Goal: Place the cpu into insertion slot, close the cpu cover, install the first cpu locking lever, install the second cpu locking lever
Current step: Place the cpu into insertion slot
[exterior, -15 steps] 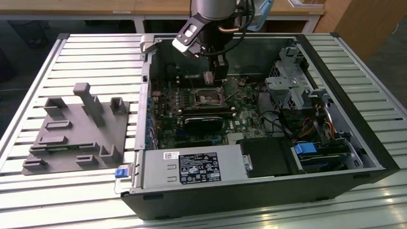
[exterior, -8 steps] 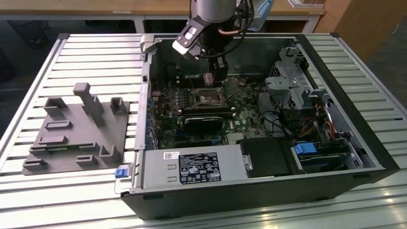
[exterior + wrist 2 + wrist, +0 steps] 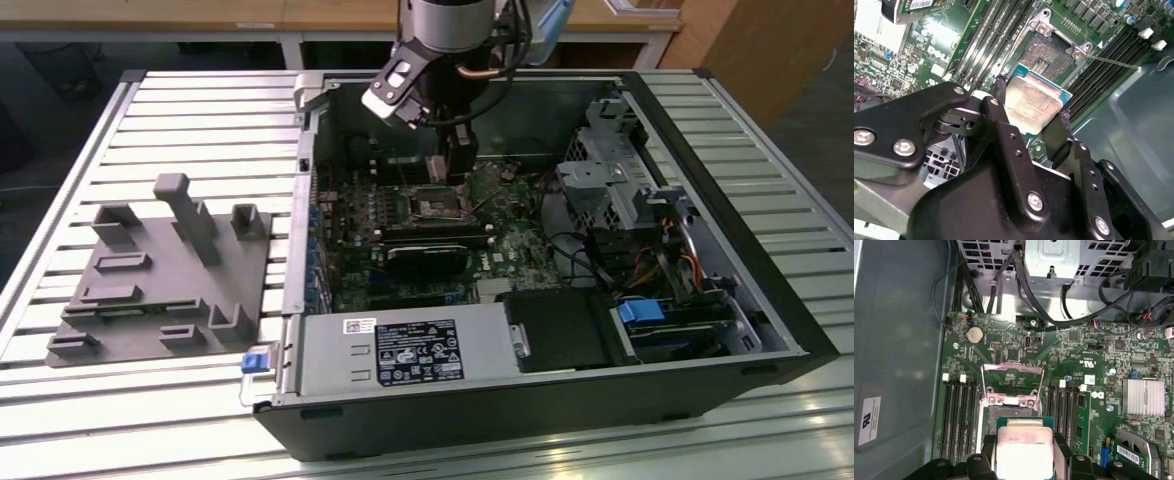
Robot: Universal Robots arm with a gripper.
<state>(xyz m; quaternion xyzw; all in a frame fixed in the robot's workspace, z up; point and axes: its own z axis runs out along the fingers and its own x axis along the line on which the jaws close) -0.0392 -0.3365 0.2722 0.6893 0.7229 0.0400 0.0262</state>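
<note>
Care matters now: my fingers [image 3: 1056, 137] are closed on two edges of the chip [image 3: 1031, 105], which hangs near the open socket [image 3: 1046, 57], not yet in it. I think it must go in level, corners matched, without force.

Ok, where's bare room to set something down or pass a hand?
Free: table slats around the grey fixture and in front of the case. Inside, the grey panel beside the memory slots is an upright wall, not free room. Crowded: cables by the drive cage, and at the socket, where the end effector holds the cpu near the raised cover.
</note>
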